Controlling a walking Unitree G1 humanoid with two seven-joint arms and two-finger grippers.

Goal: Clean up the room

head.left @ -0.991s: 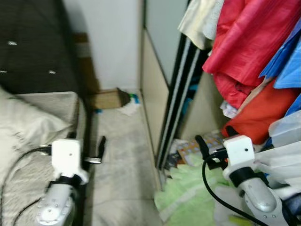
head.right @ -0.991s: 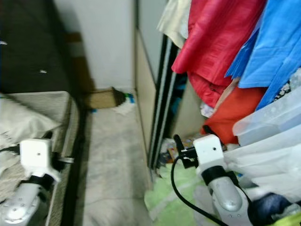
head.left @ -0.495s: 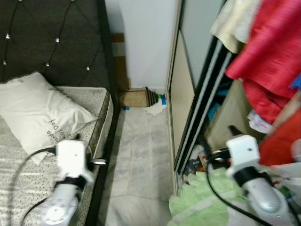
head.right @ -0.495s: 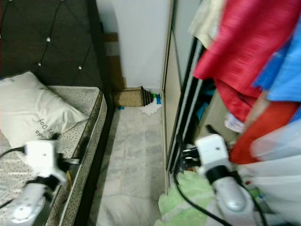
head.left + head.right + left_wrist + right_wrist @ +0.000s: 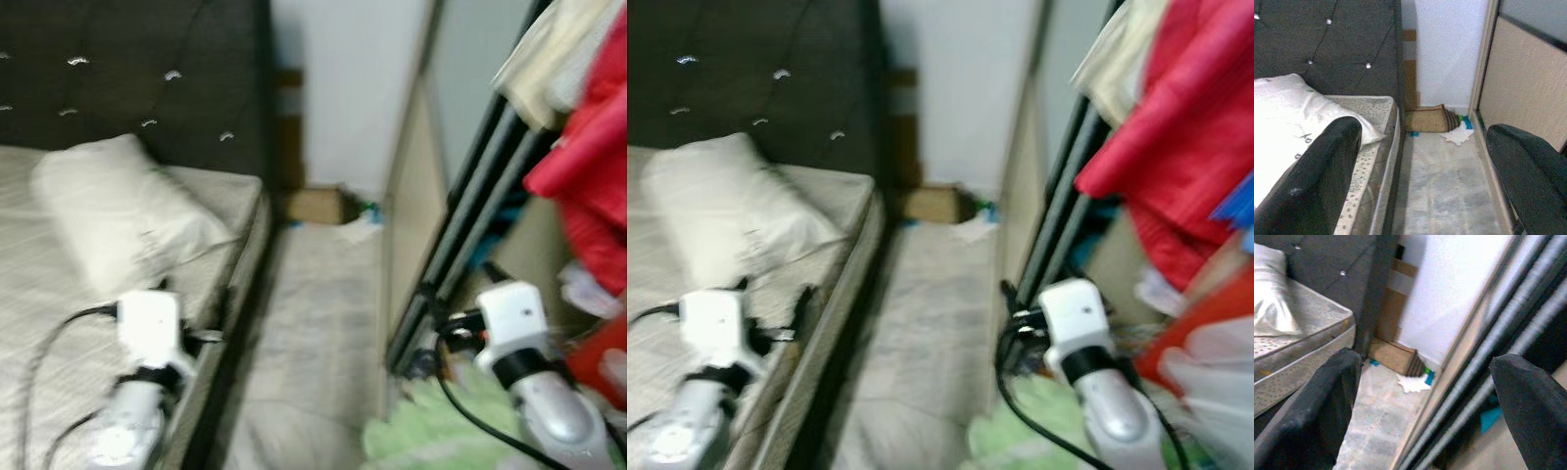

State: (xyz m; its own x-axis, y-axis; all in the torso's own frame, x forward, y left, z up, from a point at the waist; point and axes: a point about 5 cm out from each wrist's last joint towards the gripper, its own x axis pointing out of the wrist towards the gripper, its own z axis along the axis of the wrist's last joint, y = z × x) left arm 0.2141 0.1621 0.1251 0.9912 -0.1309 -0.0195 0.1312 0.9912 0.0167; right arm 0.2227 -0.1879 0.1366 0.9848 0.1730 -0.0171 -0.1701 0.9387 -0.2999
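My head views are motion-blurred; the pillow's point(image 5: 118, 211) print is unreadable, and the hanging red clothes point(image 5: 1176, 147) are cropped.

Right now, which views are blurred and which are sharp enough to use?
Both eye views are motion-blurred: pillow and red clothes smear. Left wrist view is sharp, showing the white scrap on the floor. Right wrist view is mildly soft, wardrobe rails streaked.

The picture is blurred. A white pillow point(image 5: 122, 220) lies on the bed point(image 5: 59, 323) below a dark tufted headboard point(image 5: 137, 78). The left pincer point(image 5: 196, 328) hangs over the bed's edge; the right pincer point(image 5: 456, 313) hangs by the wardrobe's sliding door point(image 5: 416, 206). A brown box point(image 5: 318, 206) sits at the wall, red clothes point(image 5: 588, 186) hang at right, and green cloth point(image 5: 431, 441) lies on the floor point(image 5: 323, 323).
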